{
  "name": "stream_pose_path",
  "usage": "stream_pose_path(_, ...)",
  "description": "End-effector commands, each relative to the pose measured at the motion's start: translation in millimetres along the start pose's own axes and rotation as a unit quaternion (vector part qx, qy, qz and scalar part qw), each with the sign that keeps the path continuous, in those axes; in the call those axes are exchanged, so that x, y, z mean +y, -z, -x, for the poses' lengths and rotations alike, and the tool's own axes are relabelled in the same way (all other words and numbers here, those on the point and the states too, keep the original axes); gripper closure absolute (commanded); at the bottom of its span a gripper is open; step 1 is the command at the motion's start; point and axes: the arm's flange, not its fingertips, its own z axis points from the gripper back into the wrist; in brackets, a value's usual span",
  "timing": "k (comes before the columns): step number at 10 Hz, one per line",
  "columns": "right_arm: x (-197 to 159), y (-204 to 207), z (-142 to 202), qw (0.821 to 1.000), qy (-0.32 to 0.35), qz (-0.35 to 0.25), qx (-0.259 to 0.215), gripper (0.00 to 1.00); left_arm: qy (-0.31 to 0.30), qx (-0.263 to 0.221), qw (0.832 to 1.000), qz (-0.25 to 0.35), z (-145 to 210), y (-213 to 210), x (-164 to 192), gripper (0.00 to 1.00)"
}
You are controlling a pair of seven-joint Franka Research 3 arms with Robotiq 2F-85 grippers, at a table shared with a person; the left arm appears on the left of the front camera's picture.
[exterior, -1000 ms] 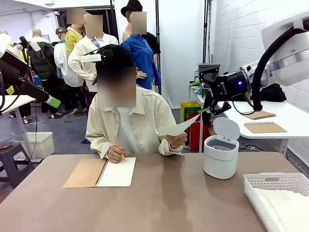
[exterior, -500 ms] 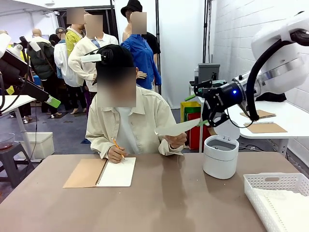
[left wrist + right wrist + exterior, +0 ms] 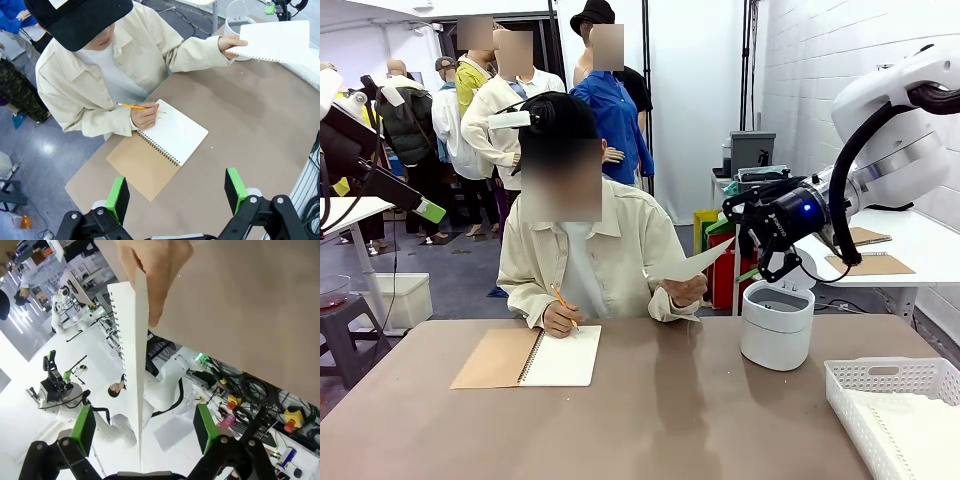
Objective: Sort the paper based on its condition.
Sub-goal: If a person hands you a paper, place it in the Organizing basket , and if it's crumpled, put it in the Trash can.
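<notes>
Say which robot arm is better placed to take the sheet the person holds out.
Right: the right fingers, open, flank the sheet. The left fingers, open, point toward the notebook, far off.

- Front view, lower right: the white basket (image 3: 880,385) is cut off by the right and bottom edges.
- Front view, right of centre: the lid of the white bin (image 3: 776,335) is largely hidden behind the right gripper (image 3: 752,245).
- Front view, centre: the paper (image 3: 695,262) lies nearly edge-on, so its surface cannot be judged.
- Right wrist view, top: the person's hand (image 3: 155,267) is cropped by the upper edge, and the paper's face shows at a steep slant.
- Left wrist view, bottom: the left gripper (image 3: 176,187) is cropped below its fingers.
</notes>
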Motion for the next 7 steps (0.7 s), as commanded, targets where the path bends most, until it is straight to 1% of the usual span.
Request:
stream_pose_path(1, 4, 0, -7, 1.0, 0.002, -0.011, 0.012, 0.0, -0.001, 0.0, 1.0, 0.0, 0, 0, 0, 0.0)
stream_pose_path(3, 4, 9, -14, 0.999, -0.003, -0.024, 0.027, 0.0, -0.001, 0.0, 1.0, 0.0, 0, 0, 0, 0.0)
stream_pose_path(5, 11, 16, -23, 0.999, -0.017, -0.037, 0.033, 0.0, -0.001, 0.0, 1.0, 0.0, 0, 0, 0, 0.0)
stream_pose_path(6, -1, 10, -9, 1.0, 0.005, -0.018, 0.016, 0.0, -0.001, 0.0, 1.0, 0.0, 0, 0, 0, 0.0)
stream_pose_path(7, -1, 10, -9, 1.0, 0.005, -0.018, 0.016, 0.0, -0.001, 0.0, 1.0, 0.0, 0, 0, 0, 0.0)
